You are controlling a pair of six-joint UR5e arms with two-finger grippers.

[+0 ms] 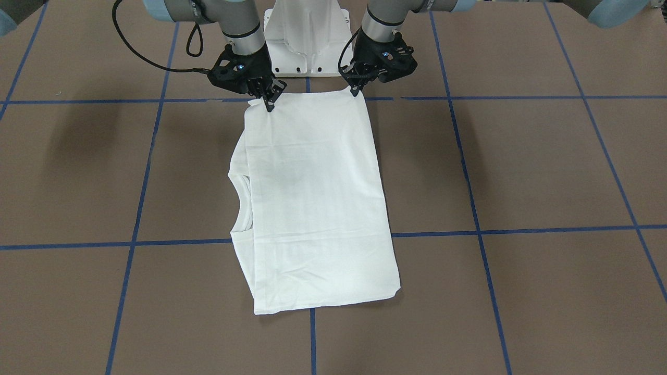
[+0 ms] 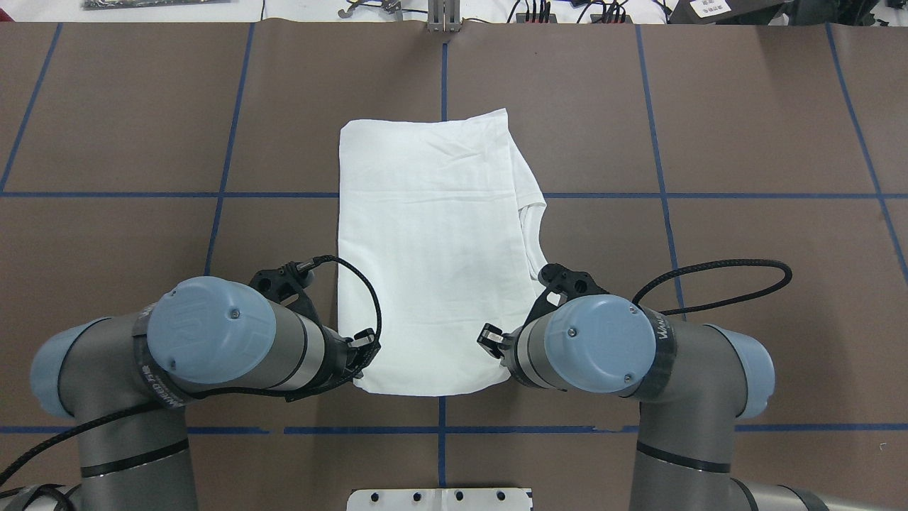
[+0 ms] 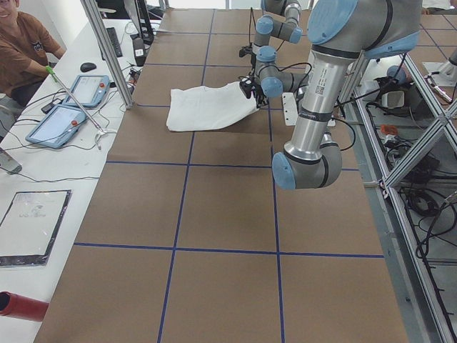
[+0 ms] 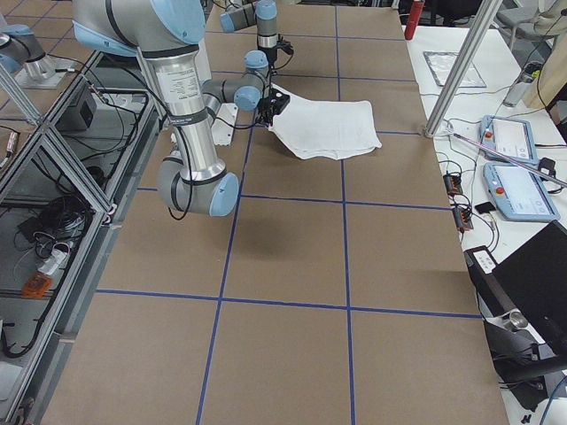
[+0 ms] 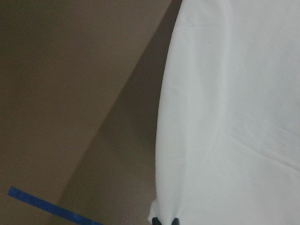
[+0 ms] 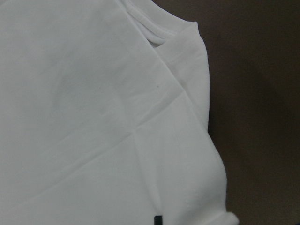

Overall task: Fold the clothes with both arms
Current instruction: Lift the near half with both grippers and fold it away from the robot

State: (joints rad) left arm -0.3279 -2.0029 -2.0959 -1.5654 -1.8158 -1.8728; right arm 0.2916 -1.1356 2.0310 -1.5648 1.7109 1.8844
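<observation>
The white shirt (image 1: 312, 198) lies folded into a long rectangle on the brown table (image 1: 521, 166), with its collar (image 1: 241, 194) showing at one side edge. My left gripper (image 1: 356, 89) is shut on the shirt's corner nearest the robot. My right gripper (image 1: 270, 103) is shut on the other near corner. In the overhead view the left gripper (image 2: 362, 346) and the right gripper (image 2: 491, 339) stand at the two near corners of the shirt (image 2: 425, 241). The side views show that near edge of the shirt (image 3: 207, 107) raised off the table. The printed text is hidden.
The white pedestal base (image 1: 306, 36) stands just behind the grippers. Blue tape lines (image 1: 521, 229) divide the table into squares. A metal post (image 3: 107, 50), two tablets (image 3: 61, 121) and a seated person (image 3: 21, 43) are at the far side of the table.
</observation>
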